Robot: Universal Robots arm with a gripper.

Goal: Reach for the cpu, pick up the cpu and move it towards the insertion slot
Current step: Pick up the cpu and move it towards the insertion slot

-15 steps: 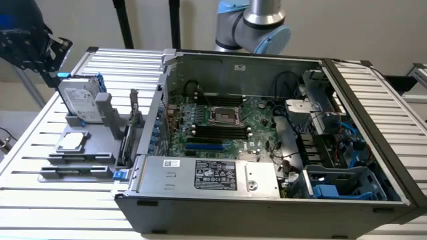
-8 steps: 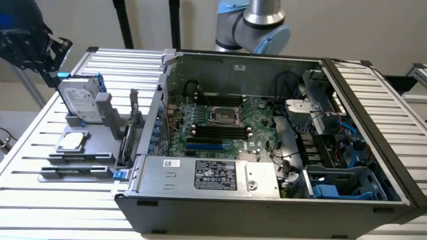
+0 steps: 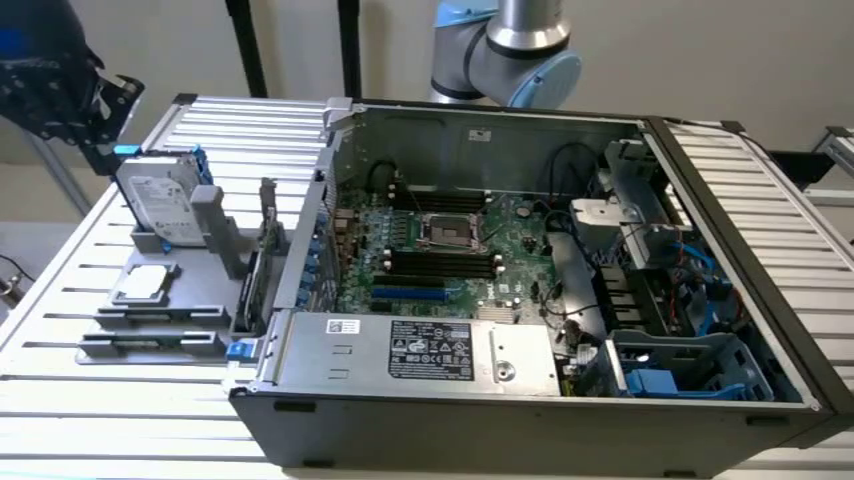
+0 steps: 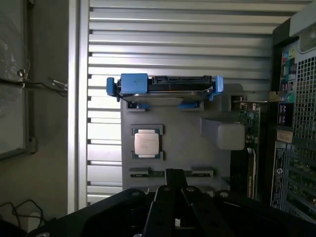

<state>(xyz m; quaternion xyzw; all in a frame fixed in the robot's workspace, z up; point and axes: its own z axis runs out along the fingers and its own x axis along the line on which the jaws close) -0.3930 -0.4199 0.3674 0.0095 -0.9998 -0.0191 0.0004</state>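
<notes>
Gripper (image 4: 175, 174) hovers above the fixture, jaws apparently closed on nothing. The cpu (image 4: 146, 143) sits face-up in its grey holder (image 4: 187, 163) beside the case, well apart from the insertion slot (image 3: 451, 232), so reach isn't finished.

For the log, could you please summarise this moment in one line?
gripper: clear of cpu | cpu: on grey holder | insertion slot: empty

**A:** What do we see behind the table (image 3: 107, 400)?
**B:** A plain pale wall (image 3: 721, 60) at twelve o'clock in the exterior view, with two black uprights (image 3: 247, 45) against it at eleven.
**A:** And lower down?
**B:** We see ribbed metal slats, evenly lit, from six to nine o'clock. Grey floor (image 3: 20, 235) shows past the edge at nine, with a dark cable (image 3: 8, 275) there.
</notes>
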